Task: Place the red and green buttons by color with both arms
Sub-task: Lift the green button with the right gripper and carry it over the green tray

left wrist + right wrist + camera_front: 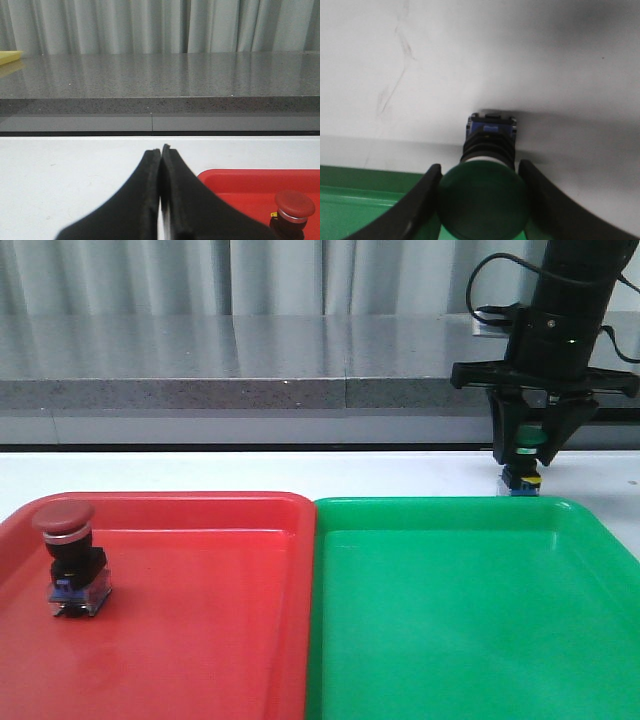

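Right end effector (526, 445) pinches the green button (483, 199); left end effector (161, 155) is pressed together, red button (295, 205) nearby.

Bright, even room light falls on the white bench (250, 468), which washes out almost to blank in the front view. A soft sheen streaks the red tray (200, 570) and green tray (470, 610). In the right wrist view, the green button (484, 200) looms dark and blurred, a grey shadow spreading behind it. The left gripper (161, 200) is an unlit silhouette.
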